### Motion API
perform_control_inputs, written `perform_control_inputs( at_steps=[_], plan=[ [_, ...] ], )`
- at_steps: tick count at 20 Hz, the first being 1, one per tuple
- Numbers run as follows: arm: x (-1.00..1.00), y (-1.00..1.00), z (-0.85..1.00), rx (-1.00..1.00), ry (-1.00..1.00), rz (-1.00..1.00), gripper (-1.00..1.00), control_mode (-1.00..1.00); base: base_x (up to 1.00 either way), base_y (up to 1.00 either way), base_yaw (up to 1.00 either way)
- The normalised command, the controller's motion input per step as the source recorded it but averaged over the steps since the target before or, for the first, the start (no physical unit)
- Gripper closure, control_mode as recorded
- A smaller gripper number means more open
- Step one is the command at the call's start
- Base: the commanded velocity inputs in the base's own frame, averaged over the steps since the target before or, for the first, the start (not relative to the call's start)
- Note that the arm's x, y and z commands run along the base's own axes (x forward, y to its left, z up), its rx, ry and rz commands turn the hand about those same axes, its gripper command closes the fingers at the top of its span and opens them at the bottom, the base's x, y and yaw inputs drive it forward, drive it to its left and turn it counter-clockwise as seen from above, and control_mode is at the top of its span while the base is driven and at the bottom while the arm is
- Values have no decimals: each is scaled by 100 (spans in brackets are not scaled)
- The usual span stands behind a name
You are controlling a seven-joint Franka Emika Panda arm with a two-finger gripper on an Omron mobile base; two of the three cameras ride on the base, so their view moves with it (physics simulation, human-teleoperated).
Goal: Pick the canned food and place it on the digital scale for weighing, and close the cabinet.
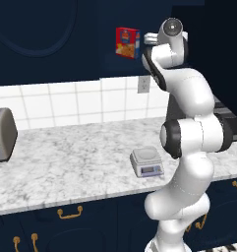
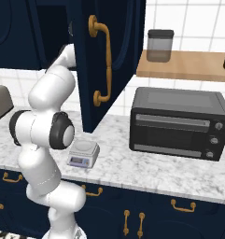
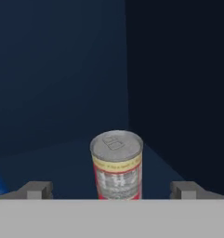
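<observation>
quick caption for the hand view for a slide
Open gripper lined up on the upright can standing on the shelf inside the dark cabinet.

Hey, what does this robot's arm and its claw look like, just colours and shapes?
The arm is glossy white, built of rounded, bulbous links with dark grey to black bands and round caps at the joints. No cables or markings show. The claw has two small, blocky grey fingertips with squared ends.

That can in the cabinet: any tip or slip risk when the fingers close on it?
The canned food stands upright, taller than wide, so an off-centre push could tip it. Its round wall looks smooth, so likely a bit slippery. It sits centred between the open gripper fingers, which should help.
</observation>
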Motion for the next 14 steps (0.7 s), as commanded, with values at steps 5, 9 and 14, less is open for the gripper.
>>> perform_control_inputs(
  at_steps=[5,9,14],
  plan=[
    [31,-10,-5,0,0,0,-100,-100,0,0,0],
    [24,-9,-24,0,0,3,-100,-100,0,0,0],
    [20,-26,-15,0,0,4,-100,-100,0,0,0]
  ],
)
